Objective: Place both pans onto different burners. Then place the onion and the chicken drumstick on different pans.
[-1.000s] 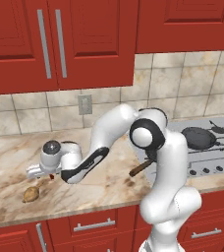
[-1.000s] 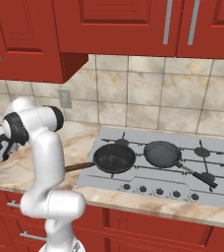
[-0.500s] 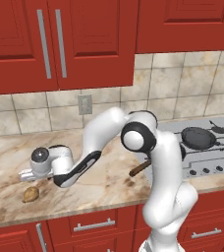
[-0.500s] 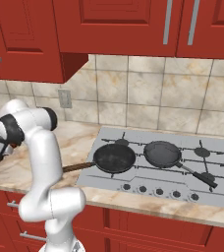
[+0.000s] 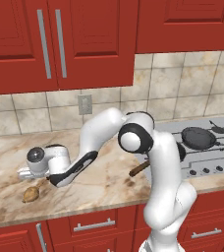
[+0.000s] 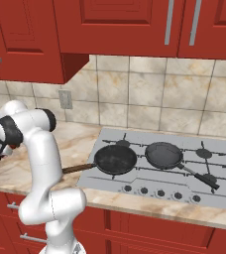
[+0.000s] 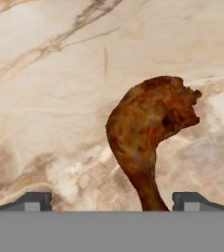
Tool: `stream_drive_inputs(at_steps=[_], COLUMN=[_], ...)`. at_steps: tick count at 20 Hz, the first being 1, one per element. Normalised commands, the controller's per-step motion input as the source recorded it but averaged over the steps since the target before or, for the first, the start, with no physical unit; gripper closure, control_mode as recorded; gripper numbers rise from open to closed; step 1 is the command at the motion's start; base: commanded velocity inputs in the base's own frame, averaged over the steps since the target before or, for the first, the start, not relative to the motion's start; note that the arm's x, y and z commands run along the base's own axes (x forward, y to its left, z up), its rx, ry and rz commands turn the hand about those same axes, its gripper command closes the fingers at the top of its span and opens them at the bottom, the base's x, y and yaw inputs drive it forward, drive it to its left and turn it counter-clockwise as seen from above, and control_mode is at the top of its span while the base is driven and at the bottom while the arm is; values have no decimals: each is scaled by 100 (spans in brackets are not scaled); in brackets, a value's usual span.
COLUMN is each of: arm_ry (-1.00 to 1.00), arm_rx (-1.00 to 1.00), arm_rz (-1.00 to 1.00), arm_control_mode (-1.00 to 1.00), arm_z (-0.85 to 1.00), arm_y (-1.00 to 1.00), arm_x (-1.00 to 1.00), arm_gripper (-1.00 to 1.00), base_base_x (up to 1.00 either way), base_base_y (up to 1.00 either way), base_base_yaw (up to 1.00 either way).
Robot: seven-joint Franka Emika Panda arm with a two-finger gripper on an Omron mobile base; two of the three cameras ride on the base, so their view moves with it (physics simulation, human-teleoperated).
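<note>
Light was even and bright, with no glare. The counter showed only a faint soft shadow under the arm. Rendered edges stayed sharp in both base views, without bending at the borders. In the hand view, the drumstick looked slightly soft and coarse close up.

**Camera placement**

Left base view: from behind the arm, facing forward and down over the marble counter, cooktop at 3 o'clock. Right base view: from the other side, cooktop central. Both share the cooktop and the two pans. Hand view: very near, straight down on the counter, chicken drumstick central.
</note>
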Motion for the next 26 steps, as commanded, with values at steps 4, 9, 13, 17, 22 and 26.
stream_drive_inputs(at_steps=[4,9,13,17,22,26], arm_ry=[0,0,0,0,-2,-18], arm_rx=[0,0,0,0,0,0], arm_rz=[-2,-1,0,0,0,0], arm_control_mode=[-100,-100,-100,-100,-100,-100], arm_z=[0,0,0,0,0,9], arm_y=[-4,-5,-1,0,-2,-1], arm_x=[16,13,10,1,-4,-13], arm_gripper=[100,100,100,100,100,100], base_base_x=[0,0,0,0,0,0], base_base_y=[0,0,0,0,0,0], base_base_yaw=[0,0,0,0,0,0])
